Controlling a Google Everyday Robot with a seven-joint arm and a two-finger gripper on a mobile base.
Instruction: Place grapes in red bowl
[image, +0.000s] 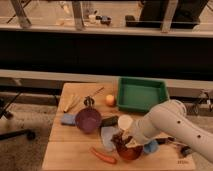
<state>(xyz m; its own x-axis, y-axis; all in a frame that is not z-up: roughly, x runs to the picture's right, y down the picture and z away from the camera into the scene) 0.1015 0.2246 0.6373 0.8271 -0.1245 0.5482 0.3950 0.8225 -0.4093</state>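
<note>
Fingers of the gripper (121, 138) are too dark and crowded to read, so I cannot tell how they stand or whether they pinch anything.

Camera view: gripper sits at the near middle of the wooden table (70, 150), just above the left rim of the red bowl (129, 151). Big white arm (167, 125) comes in from the right and covers part of the bowl's right side. Grapes (119, 136) look like a dark bumpy clump right at the gripper tip, over or just inside the bowl's far-left edge; can't say whether they rest in the bowl or hang above it.

Around it: purple bowl (88, 120) to the left, touching a blue cloth (68, 119). Carrot (103, 156) lies on the near edge, just left of the red bowl. Small blue cup (150, 147) peeks out right of the red bowl under the arm. Green bin (140, 95) at far right, orange fruit (110, 100) beside its left wall.

Risk, as a judgement: the clump sits near the rim, not the centre, so a release could let the bunch catch the lip and roll out toward the carrot. A glossy bowl might also slide or tip if the wrist presses on its edge. The arm's bulk could nudge the blue cup.
</note>
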